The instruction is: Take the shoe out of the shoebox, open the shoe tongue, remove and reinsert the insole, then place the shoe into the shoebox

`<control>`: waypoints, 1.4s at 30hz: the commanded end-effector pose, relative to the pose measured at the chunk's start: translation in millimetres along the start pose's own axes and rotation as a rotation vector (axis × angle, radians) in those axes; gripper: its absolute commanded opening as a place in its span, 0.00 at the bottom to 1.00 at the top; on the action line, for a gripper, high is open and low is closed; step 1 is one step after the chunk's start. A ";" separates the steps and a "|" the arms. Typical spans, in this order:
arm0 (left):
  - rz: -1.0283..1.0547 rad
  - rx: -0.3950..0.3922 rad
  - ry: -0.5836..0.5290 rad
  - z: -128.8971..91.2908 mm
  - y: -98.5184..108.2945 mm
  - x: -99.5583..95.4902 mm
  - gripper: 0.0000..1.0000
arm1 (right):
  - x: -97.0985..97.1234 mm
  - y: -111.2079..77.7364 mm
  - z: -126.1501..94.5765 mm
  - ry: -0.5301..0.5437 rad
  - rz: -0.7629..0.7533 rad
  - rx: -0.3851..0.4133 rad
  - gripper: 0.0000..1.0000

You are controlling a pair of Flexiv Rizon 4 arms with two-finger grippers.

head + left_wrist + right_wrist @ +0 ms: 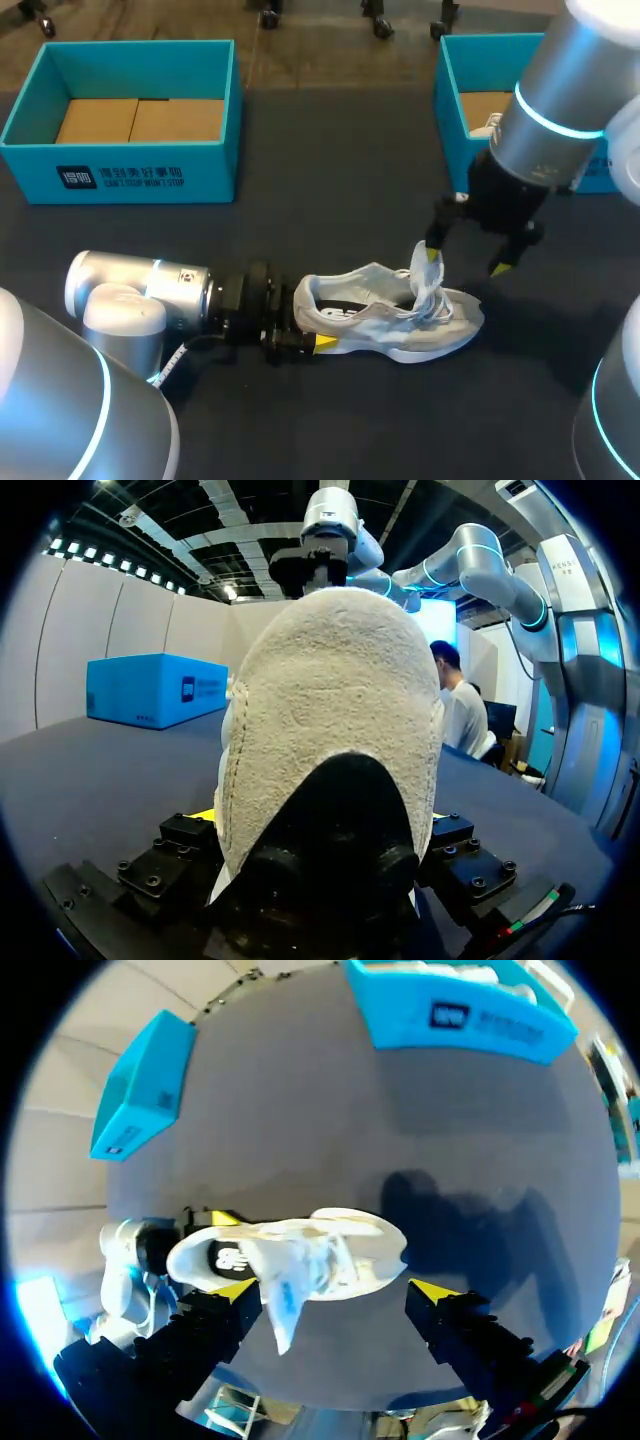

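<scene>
Yellow tips on the left tool (308, 322) sit on both sides of the heel of the shoe (390, 315). The tool is clamped on the heel. In the left wrist view the fuzzy grey heel fills the space between the black fingers (180, 845). The left arm lies low and flat over the tabletop (330, 200), coming in from the left.

The right tool (466, 262) hangs over the front of the shoe, pointing down. Its two fingers are wide apart and hold nothing. One yellow tip is right beside the raised tongue (278, 1305). The right arm comes down from the far right corner.

The shoe is white and pale grey with a black inside. It stands on its sole on the tabletop, toe to the right. Its tongue sticks up and its laces are loose.

The shoe is outside both boxes. One blue shoebox (120, 60) stands at the far left, and another blue shoebox (450, 90) at the far right.
</scene>
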State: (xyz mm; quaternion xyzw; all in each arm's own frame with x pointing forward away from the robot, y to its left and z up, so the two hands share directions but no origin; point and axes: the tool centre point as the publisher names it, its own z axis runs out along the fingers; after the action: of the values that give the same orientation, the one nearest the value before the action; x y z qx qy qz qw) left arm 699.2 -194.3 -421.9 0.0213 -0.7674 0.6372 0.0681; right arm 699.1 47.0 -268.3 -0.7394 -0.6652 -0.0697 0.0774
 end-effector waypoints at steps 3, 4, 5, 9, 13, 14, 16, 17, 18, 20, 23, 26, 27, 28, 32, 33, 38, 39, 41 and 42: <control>0.000 0.001 -0.003 0.4 0.7 1.2 0.00 | 48.2 6.7 -43.9 -0.211 -0.113 -0.004 1.00; 0.000 0.001 -0.003 0.4 0.7 1.2 0.00 | 55.7 8.4 -46.6 -0.222 -0.148 -0.006 1.00; 0.000 0.001 -0.003 0.4 0.7 1.2 0.00 | 60.0 9.3 -47.8 -0.230 -0.166 -0.004 1.00; 0.000 0.001 -0.003 0.4 0.7 1.2 0.00 | 87.0 15.0 -50.1 -0.267 -0.291 0.016 0.46; 0.000 0.001 -0.003 0.4 0.7 1.2 0.00 | 101.1 11.6 -51.3 -0.281 -0.416 -0.015 0.00; 0.000 0.001 -0.003 0.4 0.7 1.2 0.00 | 102.8 9.3 -51.8 -0.282 -0.458 -0.032 0.00; 0.000 0.001 -0.003 0.4 0.7 1.2 0.00 | 106.7 5.2 -52.2 -0.283 -0.517 -0.064 0.00; 0.000 0.001 -0.003 0.4 0.7 1.2 0.00 | 108.0 2.8 -51.8 -0.288 -0.586 -0.084 0.00; 0.000 0.001 -0.003 0.4 0.7 1.2 0.00 | 110.5 0.0 -50.1 -0.285 -0.701 -0.100 0.00; 0.000 0.001 -0.003 0.4 0.7 1.2 0.00 | 110.2 -5.1 -46.0 -0.244 -0.825 -0.116 0.00; 0.000 0.001 -0.003 0.4 0.7 1.2 0.00 | 110.2 -5.1 -46.0 -0.244 -0.825 -0.116 0.00; 0.000 0.001 -0.003 0.4 0.7 1.2 0.00 | 110.2 -5.1 -46.0 -0.244 -0.825 -0.116 0.00; 0.000 0.001 -0.003 0.4 0.7 1.2 0.00 | 110.2 -5.1 -46.0 -0.244 -0.825 -0.116 0.00; 0.000 0.001 -0.003 0.4 0.7 1.2 0.00 | 110.2 -5.1 -46.0 -0.244 -0.825 -0.116 0.00; 0.000 0.001 -0.003 0.4 0.7 1.2 0.00 | 110.2 -5.1 -46.0 -0.244 -0.825 -0.116 0.00; 0.000 0.001 -0.003 0.4 0.7 1.2 0.00 | 115.6 -2.1 -43.8 -0.266 -0.902 -0.095 0.00; 0.000 0.001 -0.003 0.4 0.7 1.2 0.00 | 127.7 -7.0 -29.3 -0.334 -1.149 -0.042 0.00; 0.000 0.001 -0.003 0.4 0.7 1.2 0.00 | 128.8 -10.1 -25.6 -0.315 -1.224 -0.050 0.00; 0.000 0.001 -0.003 0.4 0.7 1.2 0.00 | 130.4 -15.8 -20.7 -0.279 -1.309 -0.089 0.00; 0.000 0.001 -0.003 0.4 0.7 1.2 0.00 | 129.8 -19.3 -19.1 -0.266 -1.409 -0.109 0.00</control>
State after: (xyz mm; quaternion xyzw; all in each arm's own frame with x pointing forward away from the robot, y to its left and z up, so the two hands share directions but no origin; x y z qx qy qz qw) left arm 699.1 -194.3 -421.8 0.0212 -0.7673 0.6373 0.0681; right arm 696.9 159.2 -213.5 -0.2890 -0.9531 -0.0220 -0.0872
